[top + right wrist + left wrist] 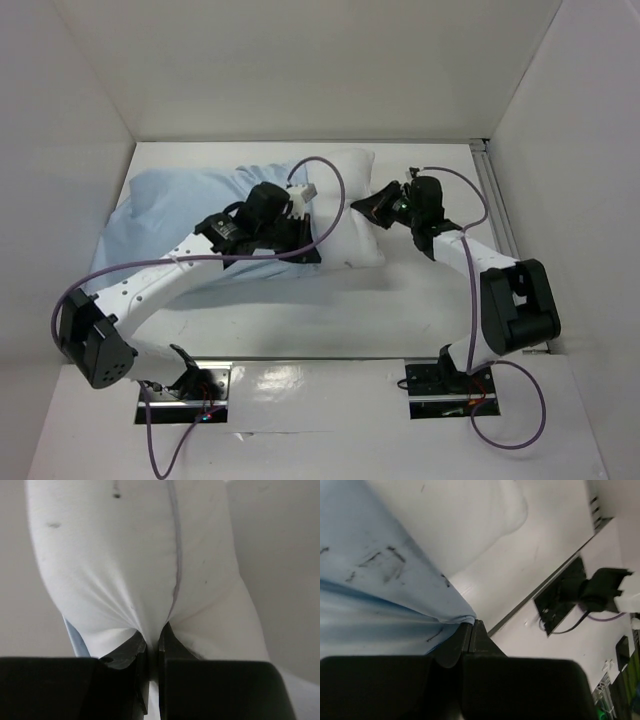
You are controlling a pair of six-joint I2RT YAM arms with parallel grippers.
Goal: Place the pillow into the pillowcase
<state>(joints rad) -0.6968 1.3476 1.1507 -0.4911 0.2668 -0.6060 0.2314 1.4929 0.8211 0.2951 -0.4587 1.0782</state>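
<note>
While the wrinkly, dark-flecked light blue pillowcase (pixel 165 205) lies bunched at the left of the counter (pixel 330 310), the left end effector (pixel 470 627) is clenched on its thin hem. To the right, the plump white seamed pillow (pixel 352 215) seems partly sleeved. Its right end is bare, and there the right end effector (pixel 152 640) pinches a soft fold. Either slim pinch could slip under a hard pull, letting the opening collapse.

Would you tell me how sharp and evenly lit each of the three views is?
Top view: sharp, evenly lit, white pillow barely stands out from the table. Left wrist: pillowcase slightly soft, left gripper underexposed black. Right wrist: pillow seam fairly sharp, right gripper a dark silhouette.
</note>
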